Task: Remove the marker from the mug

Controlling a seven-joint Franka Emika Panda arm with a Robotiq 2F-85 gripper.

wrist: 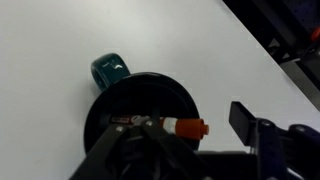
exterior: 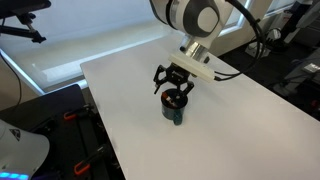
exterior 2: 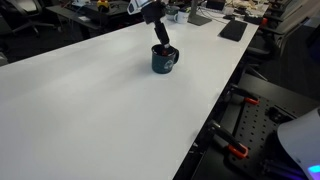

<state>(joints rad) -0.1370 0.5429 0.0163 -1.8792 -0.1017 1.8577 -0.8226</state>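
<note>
Jaws open, straddling the marker; we see the finger at 3 o'clock clear of its red tip. Marker lies inside the mug, handle at 11 o'clock. White counter beyond.

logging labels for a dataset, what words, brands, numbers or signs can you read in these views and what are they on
No text can be read in any view.
marker: any print on its barrel is too small and blurred to read.
mug: a white printed logo shows.
white table: no markings show.
</note>
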